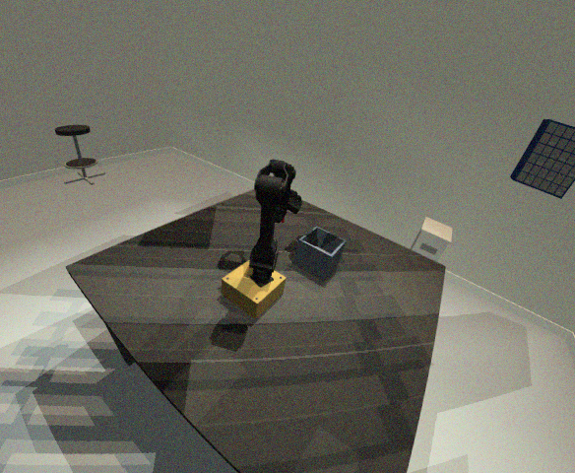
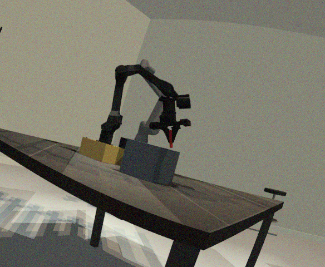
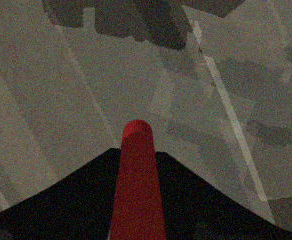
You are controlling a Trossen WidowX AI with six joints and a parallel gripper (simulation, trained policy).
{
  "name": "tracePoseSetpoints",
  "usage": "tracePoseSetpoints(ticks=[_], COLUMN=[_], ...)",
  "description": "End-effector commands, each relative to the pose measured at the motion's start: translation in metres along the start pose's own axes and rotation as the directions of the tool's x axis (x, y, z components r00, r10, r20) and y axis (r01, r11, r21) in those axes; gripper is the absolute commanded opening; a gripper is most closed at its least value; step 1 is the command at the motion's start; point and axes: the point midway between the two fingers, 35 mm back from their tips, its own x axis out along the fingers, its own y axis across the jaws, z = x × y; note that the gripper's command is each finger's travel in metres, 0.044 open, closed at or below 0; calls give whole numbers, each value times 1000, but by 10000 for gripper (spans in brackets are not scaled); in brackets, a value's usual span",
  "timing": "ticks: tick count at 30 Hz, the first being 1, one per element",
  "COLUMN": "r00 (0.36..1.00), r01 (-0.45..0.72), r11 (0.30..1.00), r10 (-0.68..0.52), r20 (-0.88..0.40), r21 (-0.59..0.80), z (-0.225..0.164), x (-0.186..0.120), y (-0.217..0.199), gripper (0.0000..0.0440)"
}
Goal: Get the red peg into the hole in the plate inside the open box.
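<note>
My gripper (image 2: 170,140) (image 3: 137,160) is shut on the red peg (image 2: 170,133) (image 3: 137,190). The peg points down between the fingertips, nearly upright, with its lower end sticking out below them. In the top view the arm hides most of the gripper, and no red shows. The blue-grey open box (image 1: 314,260) (image 2: 145,161) stands on the table. The gripper and peg are raised above the table, outside the box: left of it in the top view, and beyond its top edge in the exterior view. The plate and its hole cannot be made out.
The arm stands on a yellow base block (image 1: 253,298) (image 2: 95,151) beside the box, on the dark wooden table (image 1: 297,391) (image 2: 108,183). Shadows lie across the table. A stool (image 1: 72,130) and a pale box-shaped object (image 1: 432,236) stand beyond the table.
</note>
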Motion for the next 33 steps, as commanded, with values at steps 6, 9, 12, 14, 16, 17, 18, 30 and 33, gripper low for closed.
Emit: tracePoseSetpoints(ticks=[6,9,12,14,16,17,18,30,33], r00=[997,996,994,993,991,991,990,981,980], r01=[-26,-23,-16,-9,0,4,9,78,94], r11=[1000,999,999,999,998,998,998,992,990], r10=[24,20,11,3,-7,-12,-18,-94,-111], r20=[67,89,108,120,131,136,140,167,167], r21=[17,28,39,47,55,59,63,101,106], z=[36,49,62,70,77,81,85,122,130], x=[-18,-21,-23,-24,-24,-24,-25,-21,-19], y=[14,15,16,15,15,14,13,5,4], gripper=[0,0,0,0,0,0,0,0,0])
